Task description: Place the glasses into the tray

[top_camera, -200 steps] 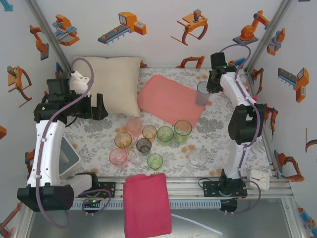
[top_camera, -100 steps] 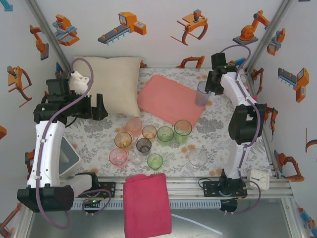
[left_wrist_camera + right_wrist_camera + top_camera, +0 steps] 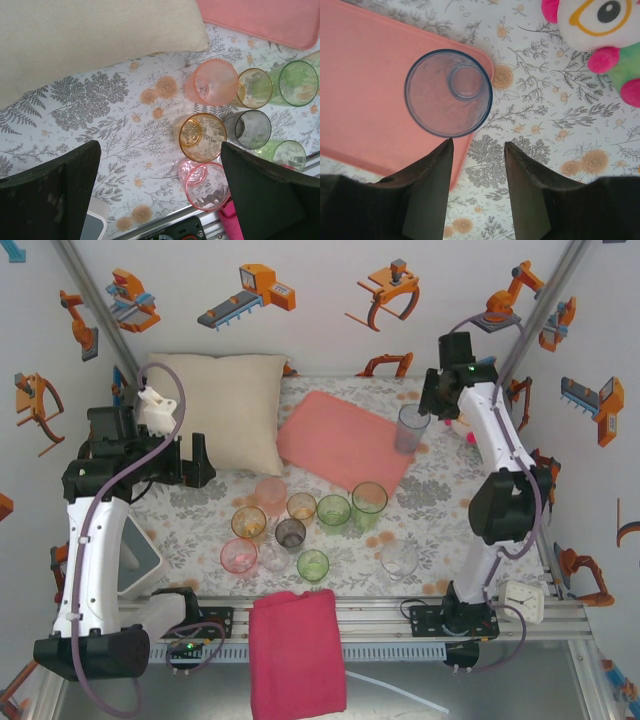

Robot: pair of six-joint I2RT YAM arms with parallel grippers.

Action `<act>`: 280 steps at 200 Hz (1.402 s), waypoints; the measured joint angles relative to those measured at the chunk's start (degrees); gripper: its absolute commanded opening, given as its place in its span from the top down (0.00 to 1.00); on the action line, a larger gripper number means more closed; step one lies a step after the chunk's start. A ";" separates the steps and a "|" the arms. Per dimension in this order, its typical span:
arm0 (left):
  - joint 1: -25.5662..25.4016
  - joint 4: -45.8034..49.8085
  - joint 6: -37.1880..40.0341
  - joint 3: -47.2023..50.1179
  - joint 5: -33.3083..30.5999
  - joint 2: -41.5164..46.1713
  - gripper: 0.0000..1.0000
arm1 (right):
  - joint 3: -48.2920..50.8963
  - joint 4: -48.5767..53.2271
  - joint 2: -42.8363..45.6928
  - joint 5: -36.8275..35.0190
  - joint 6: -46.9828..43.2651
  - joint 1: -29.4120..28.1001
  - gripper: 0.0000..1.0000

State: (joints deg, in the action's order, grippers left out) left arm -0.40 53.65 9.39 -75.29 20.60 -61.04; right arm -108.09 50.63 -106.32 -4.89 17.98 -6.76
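Item 1: your flat salmon-pink rectangular tray [image 3: 335, 445] lies at the far middle of the floral-patterned tablecloth [image 3: 440, 490], its left corner just beside the cream pillow [image 3: 220, 410].

Item 2: 1 blue-tinted transparent tumbler [image 3: 410, 428] stands upright on the tray at its right corner.

Item 3: a cluster of 9 small transparent tumblers [image 3: 290, 533] stands on the tablecloth near the tray's near edge; you can count 2 pink, 2 orange, 3 green, 1 smoky grey and 1 clear; 1 more clear tumbler [image 3: 399, 560] stands apart to their right.

Item 4: your right gripper [image 3: 478, 145] hangs above the tray's right corner; its jaws are spread with nothing between them; the blue-tinted tumbler sits just beyond the fingertips [image 3: 447, 150].

Item 5: your left gripper [image 3: 160, 150] hovers over the tablecloth left of the cluster, beside the pillow's near edge; its jaws are wide apart and hold nothing.

Item 6: a magenta folded cloth [image 3: 297, 650] lies at the near edge; a small white clock [image 3: 521, 600] sits at the near right; a plush toy [image 3: 600, 35] lies on the tablecloth to the right of the tray.
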 measured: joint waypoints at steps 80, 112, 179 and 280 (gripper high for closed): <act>0.00 4.96 3.65 0.42 -0.07 3.58 0.03 | 17.70 4.00 26.91 2.10 -0.09 -5.75 0.57; 0.00 6.49 5.09 0.13 0.09 3.58 0.03 | 26.82 5.97 36.44 3.82 0.35 -14.43 0.57; 0.00 7.54 5.29 -1.84 1.38 3.58 0.03 | 39.26 4.59 37.57 4.68 5.42 -25.49 0.58; -0.22 7.65 5.31 -1.07 1.97 3.58 0.03 | 40.61 -0.42 31.58 0.07 9.25 -28.00 0.60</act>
State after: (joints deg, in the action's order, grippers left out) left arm -0.62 61.30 14.70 -76.36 22.57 -57.45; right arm -67.48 50.22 -74.74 -4.82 27.22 -34.76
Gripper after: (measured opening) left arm 0.972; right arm 0.408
